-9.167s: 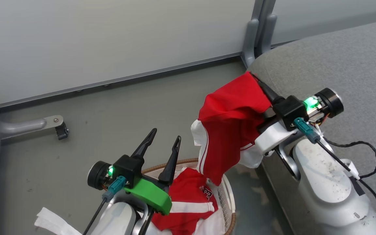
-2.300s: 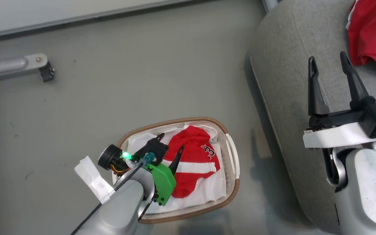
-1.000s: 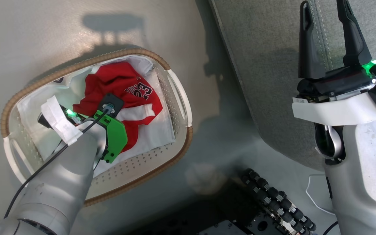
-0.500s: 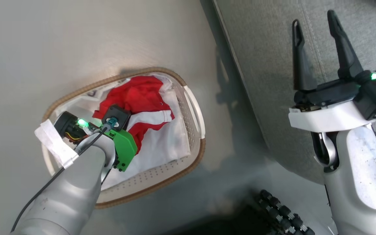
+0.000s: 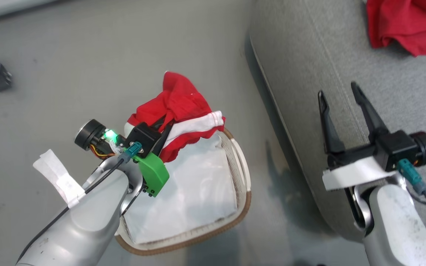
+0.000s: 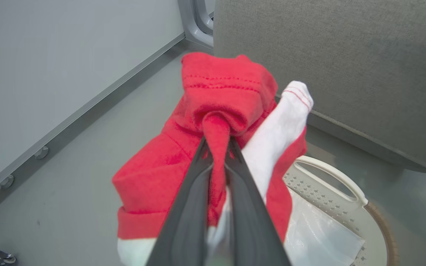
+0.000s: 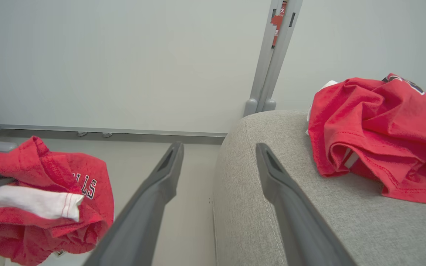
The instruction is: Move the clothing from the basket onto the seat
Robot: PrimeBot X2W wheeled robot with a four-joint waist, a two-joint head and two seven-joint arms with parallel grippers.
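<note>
lifted from the basket (image 5: pixel 248 199), the clothing (image 5: pixel 183 99) hangs pinched in our left gripper (image 5: pixel 164 125), ready for carrying. at three o'clock our right gripper (image 5: pixel 338 95) waits spread wide over the seat (image 5: pixel 309 48).

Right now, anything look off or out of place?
Nothing looks spilled or damaged. Only oddity: a strip of white tape sticks out loose from the left forearm. The left gripper pinches a red garment above the basket; another garment lies crumpled on the seat.
</note>
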